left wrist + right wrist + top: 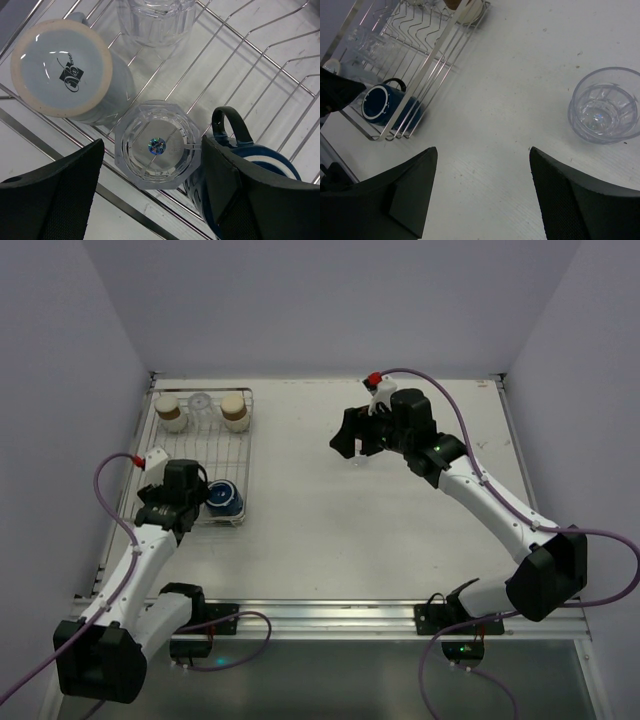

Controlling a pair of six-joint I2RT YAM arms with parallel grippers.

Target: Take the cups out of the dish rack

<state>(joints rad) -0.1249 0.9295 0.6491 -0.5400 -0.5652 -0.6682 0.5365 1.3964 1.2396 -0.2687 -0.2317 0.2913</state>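
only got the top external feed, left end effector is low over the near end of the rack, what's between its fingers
Observer: The left wrist view shows a clear ridged tumbler, base up, between the fingers of the left end effector, with a gap on one side.
Operator: anything crowding it
Observer: The navy mug lies just outside one finger, its handle beside the tumbler.
Operator: right arm holding anything
Observer: No, the right end effector is open and empty; a clear cup stands upright on the table beside it.
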